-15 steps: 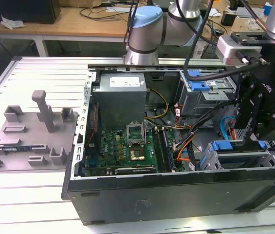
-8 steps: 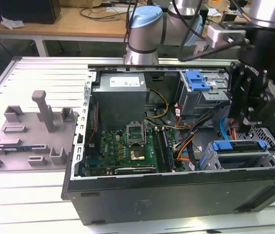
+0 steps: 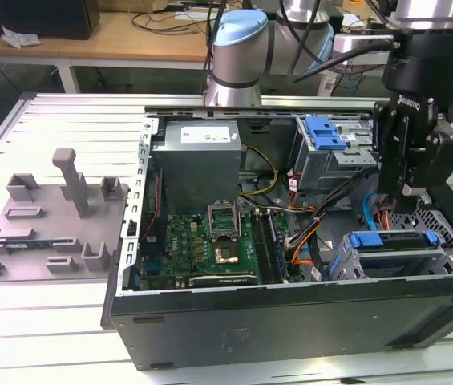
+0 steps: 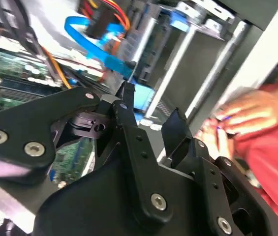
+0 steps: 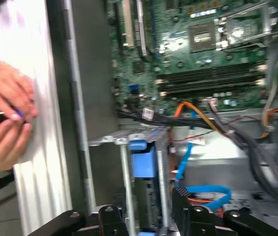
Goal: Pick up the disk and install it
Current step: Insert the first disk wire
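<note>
The empty, open gripper (image 3: 405, 191) is hovering just above the disk (image 3: 398, 250) in the computer case (image 3: 290, 321). Staying clear of the blue cable (image 3: 365, 212) seems key.

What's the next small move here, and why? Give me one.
Probably lift straight up, clear of the case. The gripper is open and empty, the disk sits slotted in the case beneath it, and a person's hands are beside the case wall.

Arm (image 3: 238, 76): silver-grey joints with a light-blue cap (image 3: 238, 32), black cables (image 3: 353, 53) alongside. Gripper (image 3: 403, 191): black, angular, white lettering, silver screws (image 4: 158, 201).
</note>
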You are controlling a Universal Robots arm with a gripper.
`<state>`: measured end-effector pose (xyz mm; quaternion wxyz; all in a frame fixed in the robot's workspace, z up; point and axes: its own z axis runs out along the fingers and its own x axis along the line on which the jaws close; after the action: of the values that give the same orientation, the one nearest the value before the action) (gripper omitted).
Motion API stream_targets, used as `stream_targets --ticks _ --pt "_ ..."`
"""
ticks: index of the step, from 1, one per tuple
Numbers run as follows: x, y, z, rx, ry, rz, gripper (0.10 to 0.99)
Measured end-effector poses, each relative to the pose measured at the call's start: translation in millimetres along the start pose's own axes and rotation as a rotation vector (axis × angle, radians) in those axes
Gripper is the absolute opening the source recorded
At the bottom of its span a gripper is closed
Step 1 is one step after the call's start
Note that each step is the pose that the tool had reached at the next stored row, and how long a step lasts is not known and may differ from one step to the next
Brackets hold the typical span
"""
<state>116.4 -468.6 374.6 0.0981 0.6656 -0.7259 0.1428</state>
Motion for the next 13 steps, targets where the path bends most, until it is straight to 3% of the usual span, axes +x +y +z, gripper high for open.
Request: stream_targets --ticks 2,7,9,13 --pt "-4.5 0.3 -2.1 0.001 0.0121 0.000 0.502" --pt "-13.4 -2.8 -5.8 -0.002 0.0133 0.008 0.502" --pt "-16.0 -9.2 -6.2 -0.003 0.0135 0.010 0.502" --pt "-26.3 -29.7 -8.2 -0.003 0.0140 0.010 0.502"
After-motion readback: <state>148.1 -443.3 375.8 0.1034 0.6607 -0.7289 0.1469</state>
